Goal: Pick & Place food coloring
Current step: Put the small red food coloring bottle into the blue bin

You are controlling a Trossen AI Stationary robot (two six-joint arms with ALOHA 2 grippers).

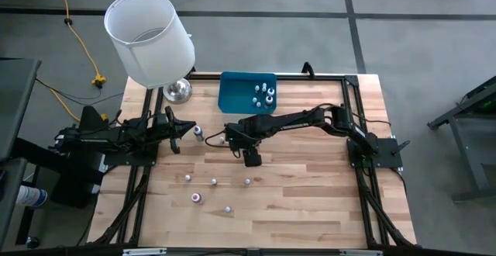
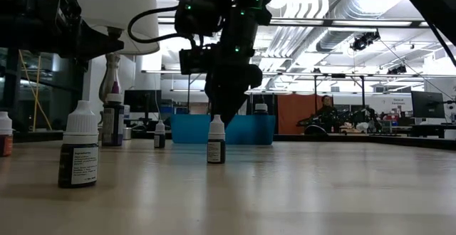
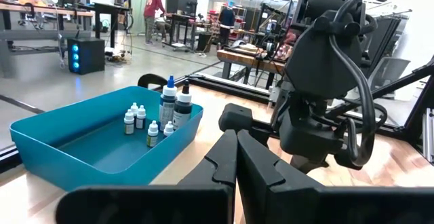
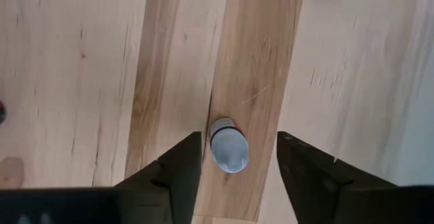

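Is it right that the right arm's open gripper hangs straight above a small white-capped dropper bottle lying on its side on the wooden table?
Not quite. The small white-capped dropper bottle stands upright on the wooden table, not on its side; the low view shows it plainly. The rest holds: the right gripper hangs straight above it, open, with a finger on either side of the cap.

Likely lab, workbenches [image 3: 41, 10], ceiling ducts [image 2: 342, 7]
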